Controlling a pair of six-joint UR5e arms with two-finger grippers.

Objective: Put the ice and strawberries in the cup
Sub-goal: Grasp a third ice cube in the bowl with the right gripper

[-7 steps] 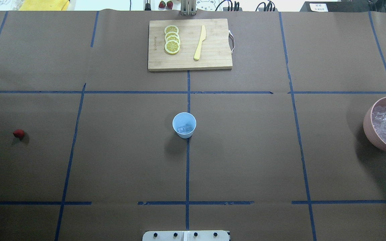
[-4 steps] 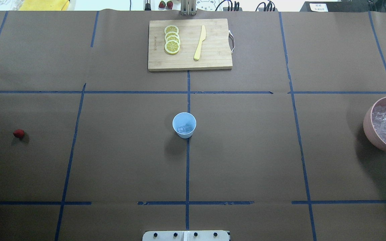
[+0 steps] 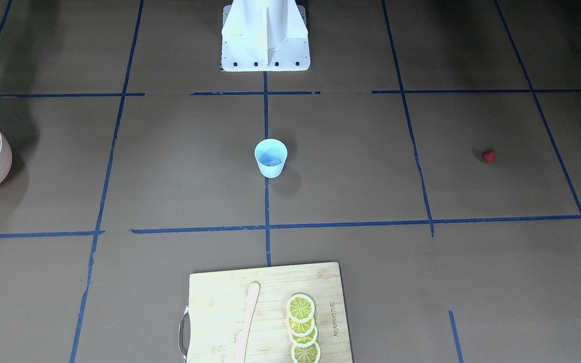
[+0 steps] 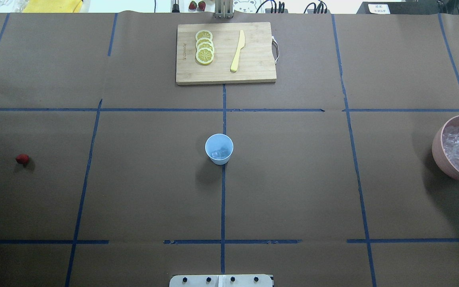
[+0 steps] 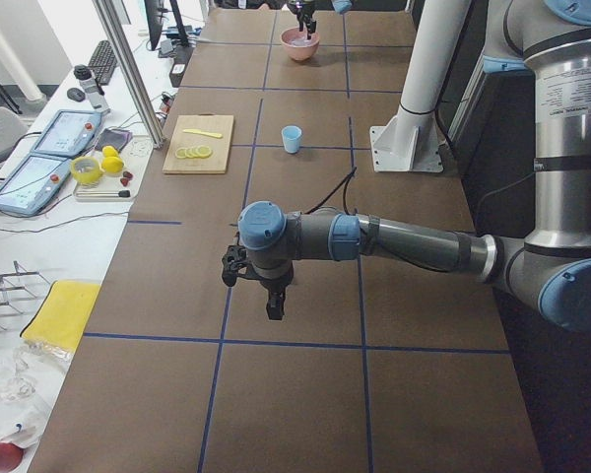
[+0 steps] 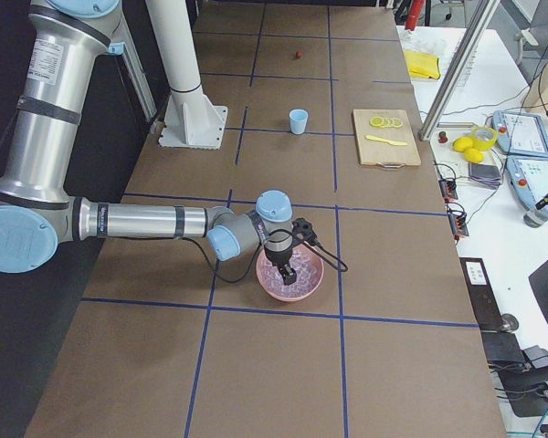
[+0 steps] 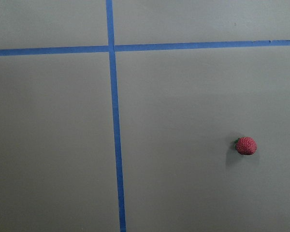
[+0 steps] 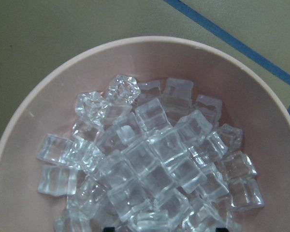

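The pale blue cup (image 4: 219, 148) stands upright at the table's middle with a few ice cubes (image 4: 218, 153) in it. More ice (image 8: 150, 164) fills the pink bowl (image 4: 437, 145) at the far right. My right gripper (image 6: 288, 273) hangs low over this ice; in the right wrist view its dark fingertips (image 8: 108, 228) stand wide apart at the bottom edge, holding nothing. The red strawberry (image 4: 22, 159) lies on the table at the far left and shows in the left wrist view (image 7: 246, 145). My left gripper (image 5: 274, 305) hovers above the table there; I cannot tell if it is open.
A wooden cutting board (image 4: 253, 71) at the back middle carries several lemon slices (image 4: 204, 48) and a yellow knife (image 4: 237, 51). Blue tape lines (image 4: 223, 199) cross the brown table. The robot's base (image 3: 265, 35) stands in front of the cup.
The right gripper's dark tip has shifted slightly over the ice in the bowl. The cup, the strawberry and the board have not moved.
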